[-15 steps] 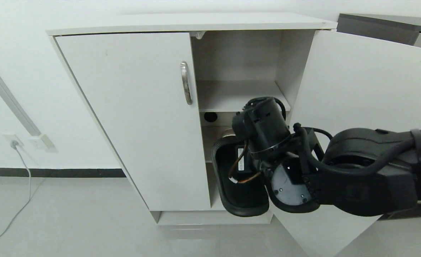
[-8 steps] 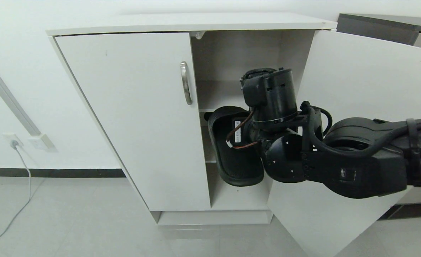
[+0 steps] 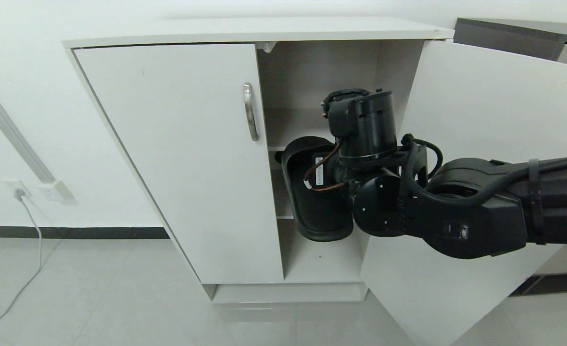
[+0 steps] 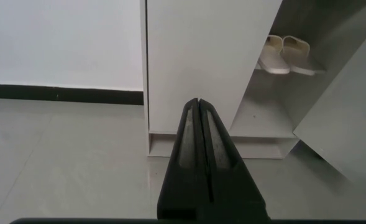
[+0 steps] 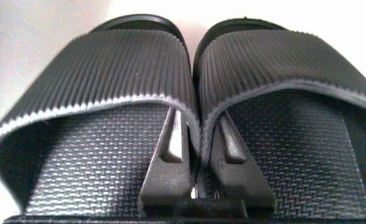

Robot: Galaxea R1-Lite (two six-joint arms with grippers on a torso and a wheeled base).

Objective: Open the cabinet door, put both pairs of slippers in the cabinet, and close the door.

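Note:
The white cabinet (image 3: 168,144) has its left door shut and its right door (image 3: 480,120) swung wide open. My right gripper (image 5: 198,146) is shut on the pair of black slippers (image 5: 189,74), pinching the two inner strap edges together. In the head view the black slippers (image 3: 314,202) hang footbeds outward in the opening at middle shelf height, with the wrist partly covering them. A pair of beige slippers (image 4: 283,53) lies on a shelf inside the cabinet. My left gripper (image 4: 198,106) is shut and empty, low over the floor in front of the cabinet.
The cabinet's bottom shelf (image 3: 321,262) is bare, as is the upper shelf (image 3: 307,129). The shut left door has a metal handle (image 3: 249,111). A wall socket with a cable (image 3: 18,194) sits at the left. Grey furniture (image 3: 514,33) stands behind the open door.
My right arm has lifted the black slippers from the bottom of the opening up to middle shelf height, then nudged them slightly deeper in.

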